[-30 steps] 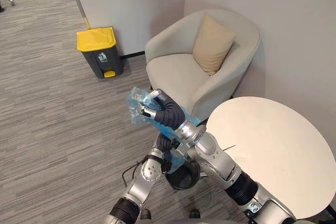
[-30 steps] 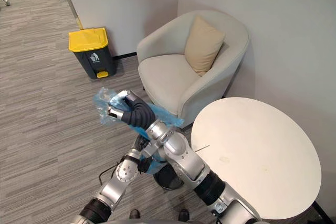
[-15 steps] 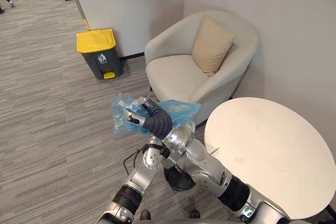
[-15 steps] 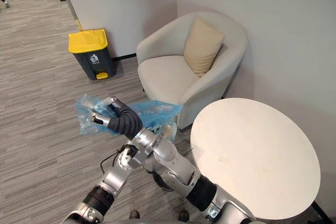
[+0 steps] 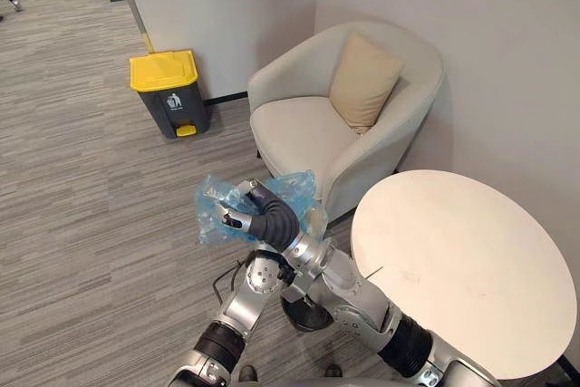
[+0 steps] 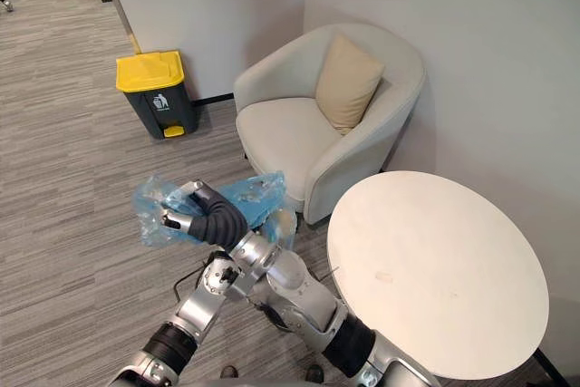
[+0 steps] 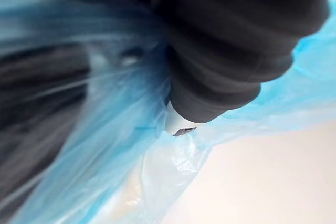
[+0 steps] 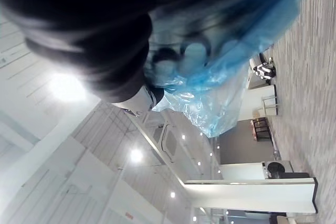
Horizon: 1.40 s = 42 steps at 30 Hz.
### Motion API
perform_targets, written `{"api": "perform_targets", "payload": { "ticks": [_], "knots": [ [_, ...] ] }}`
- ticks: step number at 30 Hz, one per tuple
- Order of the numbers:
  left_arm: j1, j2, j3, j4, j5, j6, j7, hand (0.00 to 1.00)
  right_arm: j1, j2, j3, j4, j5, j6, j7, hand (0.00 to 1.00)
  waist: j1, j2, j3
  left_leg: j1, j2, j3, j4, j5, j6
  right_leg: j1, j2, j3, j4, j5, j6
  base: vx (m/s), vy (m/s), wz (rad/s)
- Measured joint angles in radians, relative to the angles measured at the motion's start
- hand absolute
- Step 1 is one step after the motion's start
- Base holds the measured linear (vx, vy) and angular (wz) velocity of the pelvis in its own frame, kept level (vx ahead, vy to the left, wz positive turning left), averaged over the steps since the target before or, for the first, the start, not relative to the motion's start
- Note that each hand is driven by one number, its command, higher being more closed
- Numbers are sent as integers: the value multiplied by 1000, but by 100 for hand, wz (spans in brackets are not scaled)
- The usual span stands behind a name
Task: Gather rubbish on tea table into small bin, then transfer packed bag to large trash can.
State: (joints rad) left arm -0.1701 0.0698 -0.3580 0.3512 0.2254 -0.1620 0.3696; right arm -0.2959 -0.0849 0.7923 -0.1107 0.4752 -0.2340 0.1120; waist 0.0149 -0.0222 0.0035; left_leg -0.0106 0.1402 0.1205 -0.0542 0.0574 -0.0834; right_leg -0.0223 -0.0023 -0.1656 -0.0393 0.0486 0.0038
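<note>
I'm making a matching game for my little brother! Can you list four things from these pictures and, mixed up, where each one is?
Things:
1. blue bag
2. trash can
3. cushion
4. round table

Places:
A. leaning on the armchair
B. standing on the floor by the wall
C. held up in the right hand
D. in front of the armchair, on the robot's right

Pairs: 1-C, 2-B, 3-A, 4-D
</note>
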Motion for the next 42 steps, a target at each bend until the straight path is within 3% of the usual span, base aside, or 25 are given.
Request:
{"api": "perform_targets", "payload": {
  "ticks": [1, 7, 12, 18, 22, 29, 35, 42],
  "knots": [
    [6, -5, 21, 0, -1, 0, 1, 100, 14, 0, -9, 0, -59, -6, -2, 0, 1, -1, 0, 0, 0, 0, 0, 0, 0, 0, 0, 0, 0, 0, 0, 0, 0, 0],
    [62, -17, 87, -9, -19, -2, 1, 100, 38, -2, -74, 0, -340, -36, -55, 0, 1, -2, -1, 12, -1, 7, -15, 1, 0, 1, 0, 2, 0, -1, 2, 0, 0, -2],
    [116, -29, 165, -68, -19, -3, 2, 100, 60, -14, -140, 0, -489, -58, -106, 0, 1, -3, -2, 16, -4, 8, -20, 1, 0, 3, -3, 2, 1, -3, 4, 0, 0, 0],
    [173, -28, 251, -93, -21, -18, 2, 100, 81, -104, -260, -4, -619, -76, -162, 0, 2, -3, -2, 39, -6, 9, -35, 1, 0, 20, -4, 0, 0, -7, 9, 0, 0, 0],
    [203, -20, 313, -115, -21, -22, 1, 100, 132, -223, -363, -66, -718, -103, -203, 0, 3, -2, -1, 38, -9, 8, -37, 1, 0, 19, -7, 0, 0, -8, 11, 0, 0, 0],
    [230, -6, 350, -109, -17, -25, -2, 100, 169, -320, -426, -73, -804, -115, -227, 0, 1, 9, 5, 38, -13, 8, -39, 0, 0, 18, -11, 0, 0, -10, 15, 0, 0, 0],
    [243, 24, 364, 23, -13, -34, -22, 100, 281, -307, -447, -67, -809, -116, -240, 0, 1, 19, 12, 31, -15, 8, -38, 0, 1, 11, -13, 2, 0, -11, 15, 0, 0, 0],
    [313, 65, 365, 118, 23, -42, -86, 100, 425, -221, -566, 183, -783, -110, -198, 0, -2, 22, 14, 21, -16, 10, -34, -1, 1, 0, -13, 3, 1, -11, 15, 0, 0, 0]
  ]
}}
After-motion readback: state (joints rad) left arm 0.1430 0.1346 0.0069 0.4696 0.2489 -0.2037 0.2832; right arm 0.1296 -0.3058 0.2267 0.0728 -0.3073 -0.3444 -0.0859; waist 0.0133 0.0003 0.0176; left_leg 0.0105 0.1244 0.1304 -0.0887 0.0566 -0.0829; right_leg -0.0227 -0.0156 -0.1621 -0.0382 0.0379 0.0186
